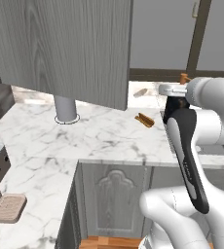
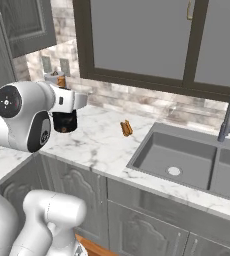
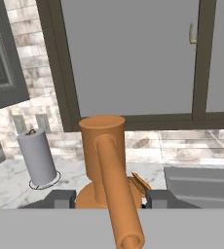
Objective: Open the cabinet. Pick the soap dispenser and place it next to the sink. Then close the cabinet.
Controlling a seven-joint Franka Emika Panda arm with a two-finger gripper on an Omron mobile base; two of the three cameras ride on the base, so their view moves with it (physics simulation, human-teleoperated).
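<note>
The orange soap dispenser stands upright, clamped above the counter; the grey cabinet door hangs open.

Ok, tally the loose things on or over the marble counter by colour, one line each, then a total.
Orange: 2, the soap dispenser between the gripper fingers, and a small orange item lying near the sink.
Grey: 1, the paper towel roll.
Pink-brown: 1, the ribbed pad.
Total: 4

Kitchen: marble counter, steel sink, faucet, wall cabinet.
</note>
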